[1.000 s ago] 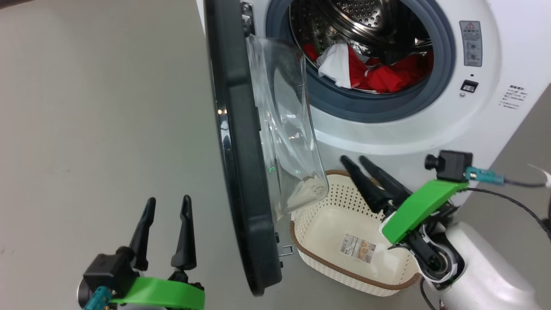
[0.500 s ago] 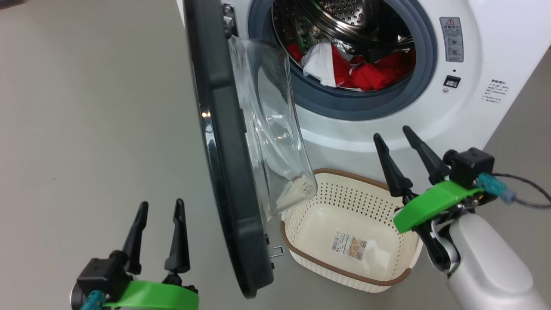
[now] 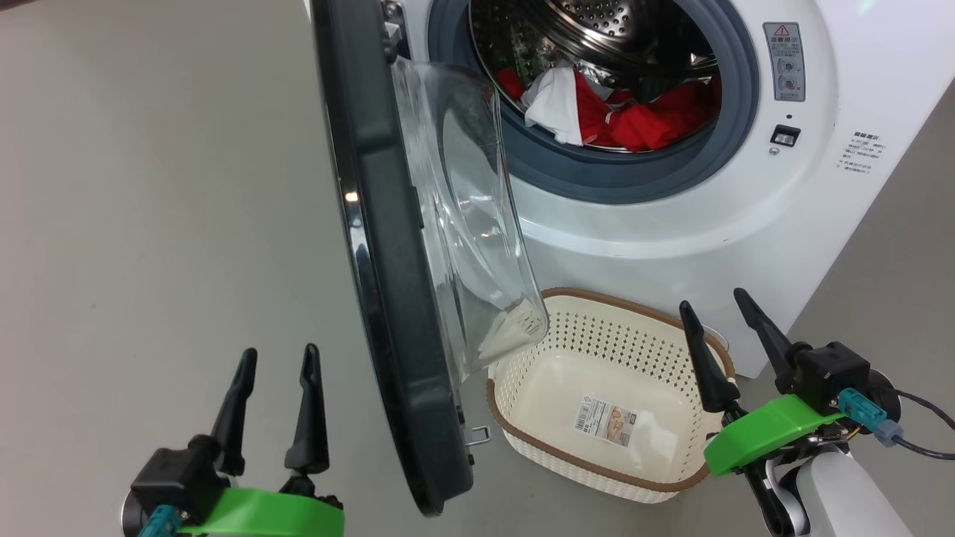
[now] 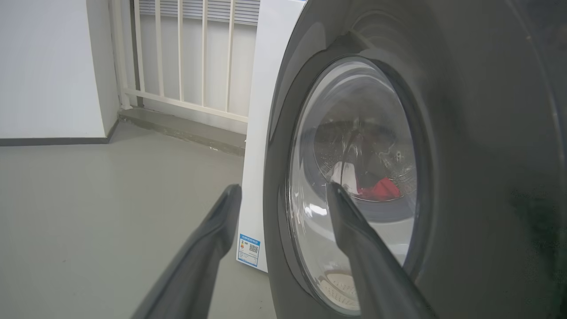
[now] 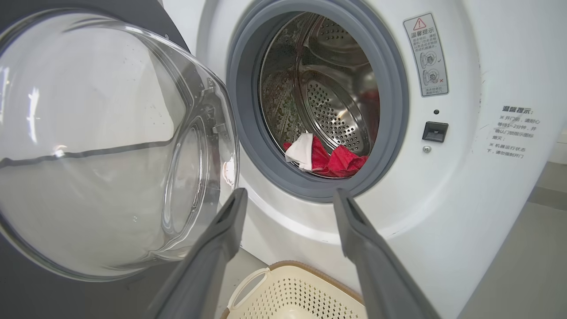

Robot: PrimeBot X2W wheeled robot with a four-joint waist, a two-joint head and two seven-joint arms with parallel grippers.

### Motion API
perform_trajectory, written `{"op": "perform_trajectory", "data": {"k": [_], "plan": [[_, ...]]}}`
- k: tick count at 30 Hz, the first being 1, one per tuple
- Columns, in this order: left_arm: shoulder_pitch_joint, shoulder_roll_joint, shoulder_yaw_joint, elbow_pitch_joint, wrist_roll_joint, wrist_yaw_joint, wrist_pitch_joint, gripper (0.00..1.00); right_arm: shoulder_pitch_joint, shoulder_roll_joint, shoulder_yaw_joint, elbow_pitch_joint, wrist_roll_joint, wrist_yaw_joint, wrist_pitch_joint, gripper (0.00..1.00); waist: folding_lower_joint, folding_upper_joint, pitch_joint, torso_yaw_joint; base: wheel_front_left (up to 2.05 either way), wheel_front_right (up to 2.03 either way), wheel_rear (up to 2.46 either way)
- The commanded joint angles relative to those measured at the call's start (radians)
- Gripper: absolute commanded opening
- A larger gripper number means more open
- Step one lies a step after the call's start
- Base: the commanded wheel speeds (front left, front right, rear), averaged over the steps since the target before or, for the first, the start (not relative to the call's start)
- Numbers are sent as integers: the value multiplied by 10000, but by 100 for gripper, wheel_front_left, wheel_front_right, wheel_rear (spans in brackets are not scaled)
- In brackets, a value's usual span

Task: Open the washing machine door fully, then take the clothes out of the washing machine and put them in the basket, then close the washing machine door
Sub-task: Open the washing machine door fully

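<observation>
The white washing machine (image 3: pixel 671 224) stands with its door (image 3: pixel 380 261) swung out to the left, the clear glass bowl (image 3: pixel 462 224) facing the drum. Red clothes (image 3: pixel 627 123) and a white cloth (image 3: pixel 556 108) lie at the drum's front lip. Below the opening, the basket (image 3: pixel 612 335) sits on the floor with nothing in it. My right gripper (image 3: pixel 710 298) is open at the basket's right end, pointing up at the machine. In the right wrist view its fingers (image 5: pixel 290 192) frame the clothes (image 5: pixel 341 161). My left gripper (image 3: pixel 280 349) is open, left of the door's outer face (image 4: pixel 465 110).
Grey floor (image 3: pixel 149 224) stretches to the left of the door. In the left wrist view a white wall (image 4: pixel 44 66) and a white railing (image 4: pixel 186 53) stand behind the machine. A dark cable (image 3: pixel 925 447) trails from my right wrist.
My right gripper has swung from over the basket out to its right end, turning upright, then dropped lower. The head camera has shifted a little. The left gripper and door stay put.
</observation>
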Motion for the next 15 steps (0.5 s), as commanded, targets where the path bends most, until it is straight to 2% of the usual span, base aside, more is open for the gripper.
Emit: {"op": "perform_trajectory", "data": {"k": [1, 13, 14, 15], "plan": [[-116, 123, 340, -232, 2, -63, -51, 100, -108, 28, 163, -221, -3, 63, -63, 100, 0, -1, -3, 1, 0, 0, 0], [-61, 123, 320, -79, -133, -65, -51, 100, -58, 72, 350, 41, 261, 63, -64, 100, 0, -1, -145, 27, 0, 0, 0], [-72, 123, 344, -125, -101, -40, -51, 60, -56, 73, 363, 60, 290, 63, -64, 100, 0, -1, -149, 31, 0, 0, 0], [-78, 123, 350, -191, -109, -34, -51, 0, -52, 74, 366, 75, 318, 63, -64, 100, 0, -1, -160, 37, 0, 0, 0]]}}
